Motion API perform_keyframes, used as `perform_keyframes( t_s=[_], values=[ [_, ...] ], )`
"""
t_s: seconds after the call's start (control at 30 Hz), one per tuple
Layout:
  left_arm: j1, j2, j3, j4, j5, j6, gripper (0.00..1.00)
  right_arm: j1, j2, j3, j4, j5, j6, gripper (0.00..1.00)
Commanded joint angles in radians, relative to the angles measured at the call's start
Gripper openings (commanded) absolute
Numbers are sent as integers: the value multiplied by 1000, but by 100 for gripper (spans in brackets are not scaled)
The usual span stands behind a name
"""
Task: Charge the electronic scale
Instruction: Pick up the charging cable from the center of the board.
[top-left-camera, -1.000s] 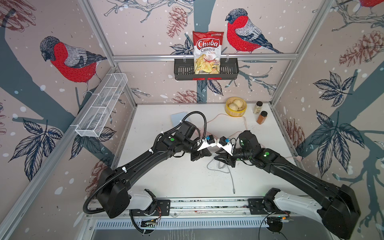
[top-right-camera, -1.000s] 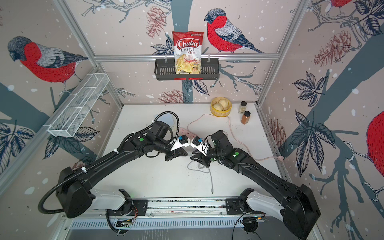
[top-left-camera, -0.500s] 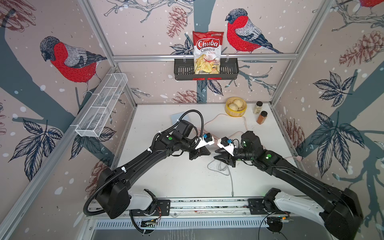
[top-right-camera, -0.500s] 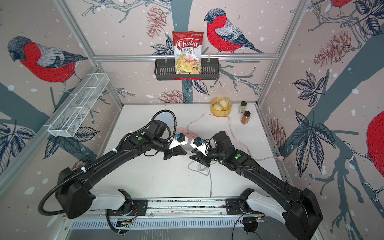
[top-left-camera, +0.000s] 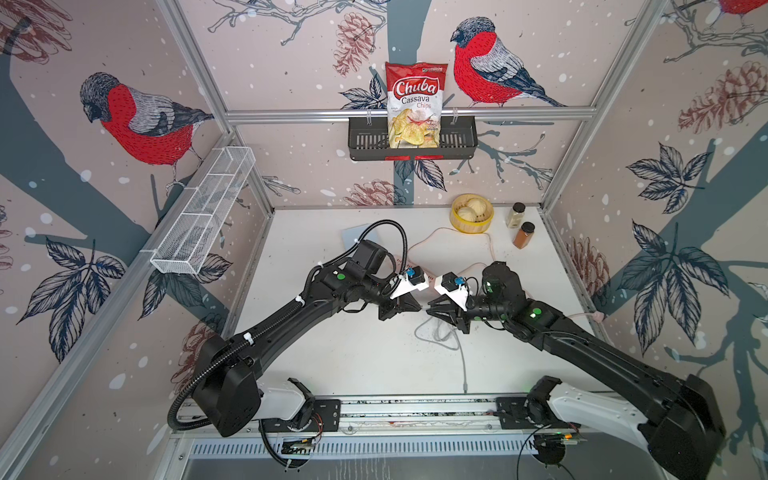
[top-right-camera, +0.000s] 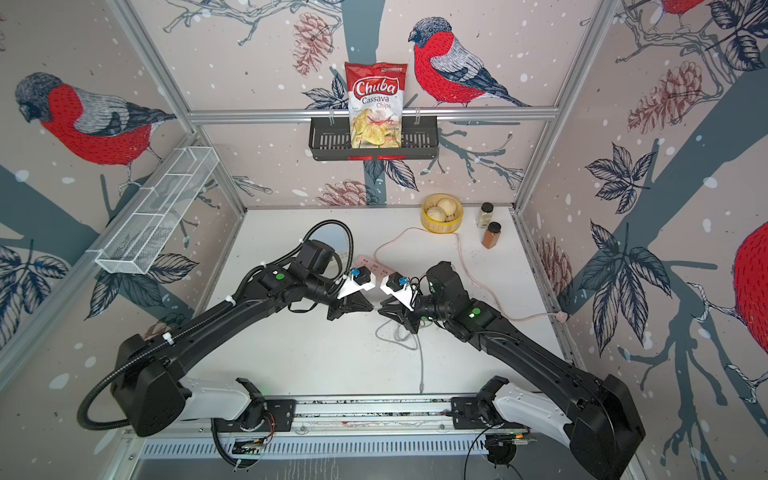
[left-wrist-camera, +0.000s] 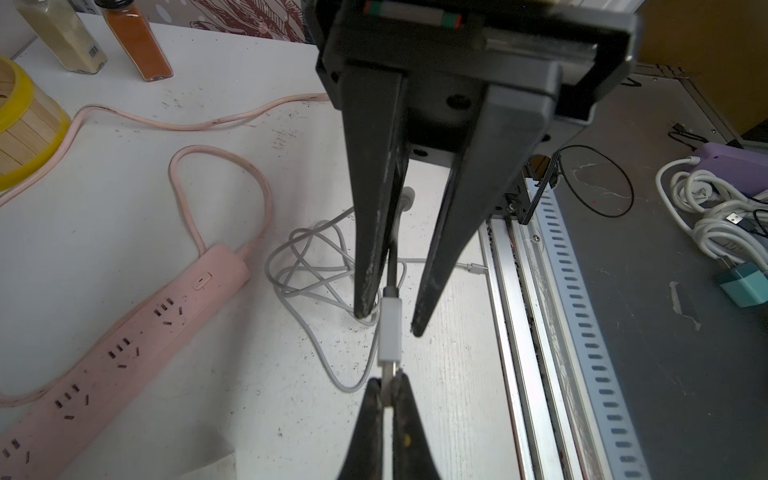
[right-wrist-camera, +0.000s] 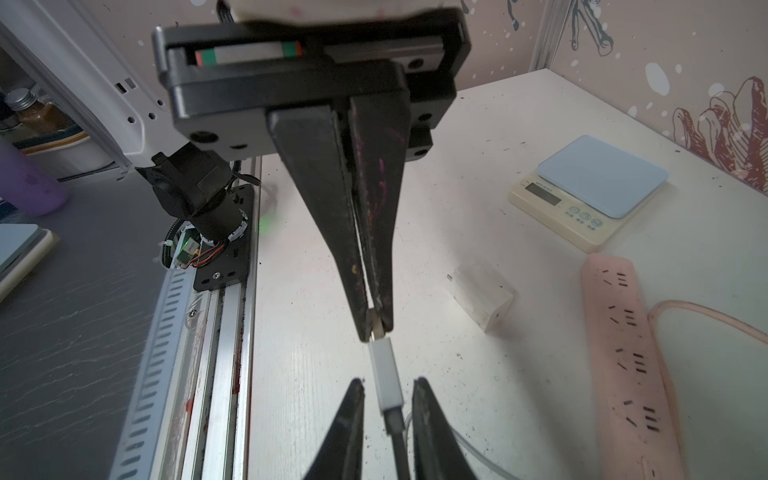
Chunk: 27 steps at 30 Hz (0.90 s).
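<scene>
The electronic scale, cream with a pale blue top, lies flat at the back left of the table; in a top view only a blue corner shows behind the left arm. My left gripper is shut on the metal tip of a white cable plug. My right gripper faces it tip to tip, open, its fingers apart on either side of the plug's white body. Both grippers meet above the table's middle. The rest of the white cable lies tangled below.
A pink power strip lies behind the grippers with its cord looping to the right wall. A small white charger cube sits near the strip. A yellow steamer basket and two spice jars stand at the back right.
Both grippers stay tip to tip over the table's middle, shifting only slightly. The loose cable below has swayed a little.
</scene>
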<state>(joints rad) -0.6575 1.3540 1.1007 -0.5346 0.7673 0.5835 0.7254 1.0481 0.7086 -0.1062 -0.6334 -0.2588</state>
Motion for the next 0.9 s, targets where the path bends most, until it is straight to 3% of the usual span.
perform_keyframes(
  t_s=[0.0,0.07,0.23,0.4,0.43,0.5,0.6,0.63,0.67,0.77,0.87],
  values=[
    [1,-10,7,-5,33,19,0,2,4,3,15,-23,-5,27],
    [1,-12,8,-5,33,19,0,0,4,3,13,-23,-7,26],
    [2,-12,8,-5,35,18,0,-1,-6,3,14,-22,-9,10],
    [1,-20,4,10,4,7,0,-4,-16,1,13,-29,-8,1],
    [2,-27,-2,23,-14,-3,7,-6,-19,-1,13,-28,-9,0],
    [2,-53,-21,66,-65,-31,31,-13,-25,-6,10,-24,-7,0],
    [4,-135,-90,189,-177,-90,72,-36,-34,-23,-11,18,-13,0],
    [5,-169,-132,247,-250,-124,93,-48,-37,-33,-20,34,-17,0],
    [8,-203,-180,317,-321,-169,97,-55,-39,-44,-22,50,-20,0],
    [17,-253,-322,481,-503,-269,97,-60,-38,-68,-16,114,-15,0],
    [25,-206,-404,521,-576,-257,97,-52,-20,-70,1,157,-6,0]
  ],
)
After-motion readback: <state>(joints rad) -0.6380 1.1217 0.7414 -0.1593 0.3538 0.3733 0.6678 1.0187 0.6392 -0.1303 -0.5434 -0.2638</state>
